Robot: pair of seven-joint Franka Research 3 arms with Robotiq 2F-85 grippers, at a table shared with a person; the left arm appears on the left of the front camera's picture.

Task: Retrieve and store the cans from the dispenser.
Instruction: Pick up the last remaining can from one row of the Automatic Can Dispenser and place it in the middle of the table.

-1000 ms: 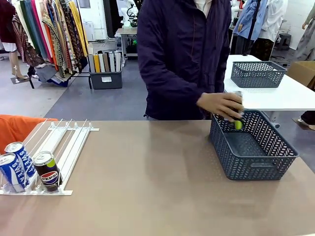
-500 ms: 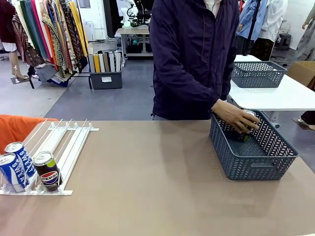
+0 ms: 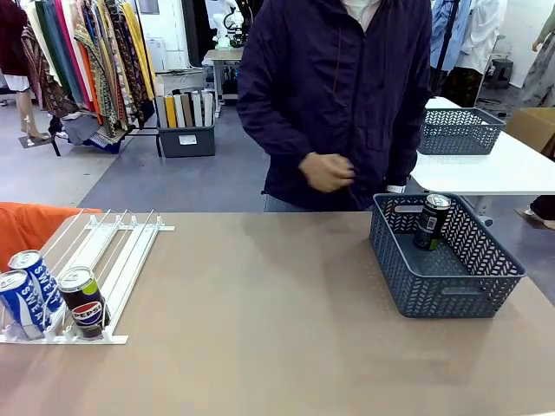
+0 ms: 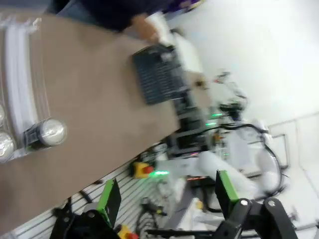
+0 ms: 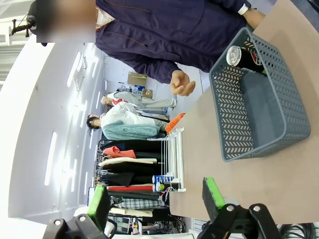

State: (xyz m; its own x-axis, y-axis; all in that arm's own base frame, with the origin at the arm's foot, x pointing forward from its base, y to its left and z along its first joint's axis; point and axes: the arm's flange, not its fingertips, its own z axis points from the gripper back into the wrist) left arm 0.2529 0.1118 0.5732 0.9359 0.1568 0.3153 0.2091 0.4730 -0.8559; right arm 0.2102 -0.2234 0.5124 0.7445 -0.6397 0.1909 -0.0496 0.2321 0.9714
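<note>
The white dispenser (image 3: 121, 247) lies at the table's left. At its near end stand two blue cans (image 3: 39, 279) (image 3: 19, 302) and a black Pepsi can (image 3: 82, 302). Another black can (image 3: 431, 221) stands upright in the grey basket (image 3: 442, 290) at the right. The person's hand (image 3: 325, 172) is held at the chest, empty. In the left wrist view my left gripper (image 4: 167, 199) is open high above the table, with the silver top of the Pepsi can (image 4: 50, 132) far below. My right gripper (image 5: 156, 199) is open too, well away from the basket (image 5: 229, 114) and its can (image 5: 239, 57).
The brown tabletop (image 3: 260, 303) stretches between dispenser and basket. A second grey basket (image 3: 457, 130) sits on a white table behind at the right. An orange object (image 3: 26, 225) lies past the table's left edge. The person stands at the far edge.
The person set the black can upright in the basket, let go and drew the hand back to the chest. The cans in the dispenser have not moved.
</note>
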